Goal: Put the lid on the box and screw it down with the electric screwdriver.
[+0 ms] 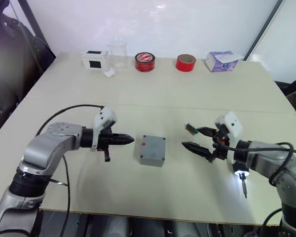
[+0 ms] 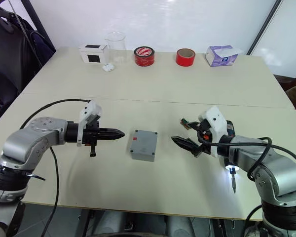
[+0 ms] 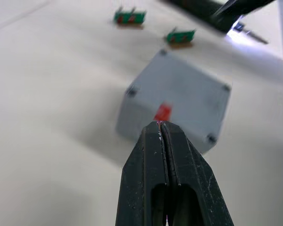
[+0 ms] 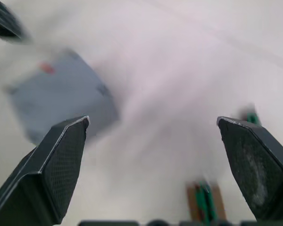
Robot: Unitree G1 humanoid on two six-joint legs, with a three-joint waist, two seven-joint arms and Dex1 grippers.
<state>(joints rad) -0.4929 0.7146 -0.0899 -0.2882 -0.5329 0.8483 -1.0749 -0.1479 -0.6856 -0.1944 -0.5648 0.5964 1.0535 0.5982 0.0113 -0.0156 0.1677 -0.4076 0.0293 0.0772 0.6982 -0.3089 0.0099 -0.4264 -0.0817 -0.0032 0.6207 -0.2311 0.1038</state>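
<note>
Grey box (image 1: 153, 149) at table centre | left gripper (image 1: 129, 140) clenched, empty, just left of box | right gripper (image 1: 193, 138) released, right of box, near electric screwdriver (image 1: 242, 178)

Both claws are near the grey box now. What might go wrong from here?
1. The left claw is shut, pointing at the box from close by; pushing further could slide it across the bare table.
2. The right claw is open near small green pieces, which could be knocked.
3. The electric screwdriver, lit, lies under the right arm near the table edge and could be swept off.
</note>
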